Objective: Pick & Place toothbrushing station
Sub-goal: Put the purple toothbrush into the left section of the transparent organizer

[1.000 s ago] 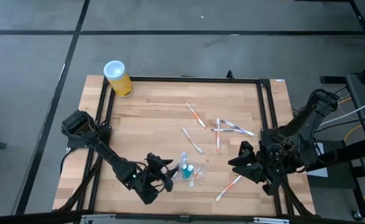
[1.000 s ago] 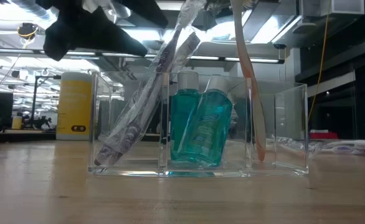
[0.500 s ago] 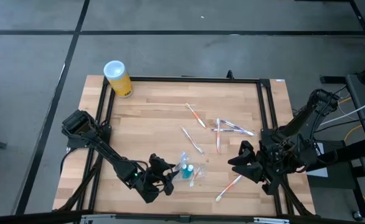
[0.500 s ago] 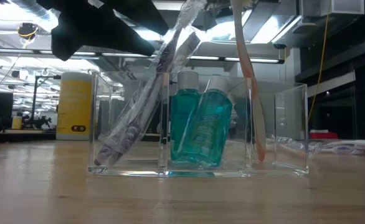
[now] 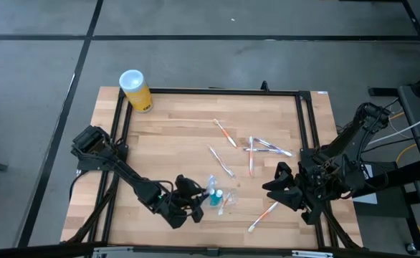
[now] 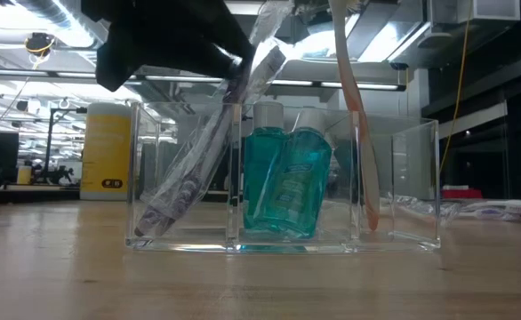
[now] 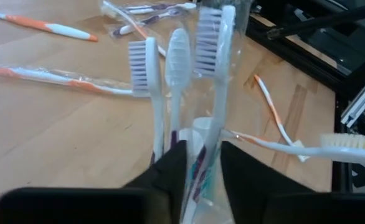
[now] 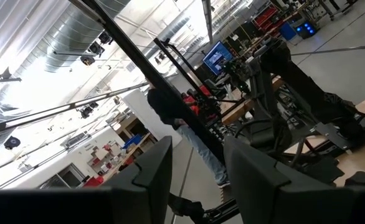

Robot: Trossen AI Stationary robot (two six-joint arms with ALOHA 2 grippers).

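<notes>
A clear plastic holder [image 6: 403, 178] stands near the table's front edge [image 5: 221, 199]. It holds two teal bottles [image 6: 287, 182], an orange-handled toothbrush [image 6: 354, 107] and wrapped toothbrushes [image 6: 203, 160] that lean against its left compartment. My left gripper [image 5: 194, 206] is right beside the holder on its left, closing. In the left wrist view its fingers [image 7: 201, 158] stand on either side of the wrapped toothbrush handles [image 7: 210, 124]. My right gripper [image 5: 273, 188] waits open at the front right. My left gripper's fingers [image 7: 173, 165] come slanting down from the table's left at the upper part of the wrapped toothbrushes [image 6: 247, 76]. They stand one on each side of the handles. I cannot tell whether they touch them.
Several loose toothbrushes lie on the table behind and to the right of the holder [image 5: 224, 132] [image 5: 267, 147] [image 5: 262, 215]. A yellow canister with a white lid [image 5: 135, 90] stands at the far left corner. A black frame [image 5: 303, 129] rims the table.
My left gripper has moved toward the table's right, up to the holder and its wrapped toothbrushes. The holder and its contents have stayed still.
</notes>
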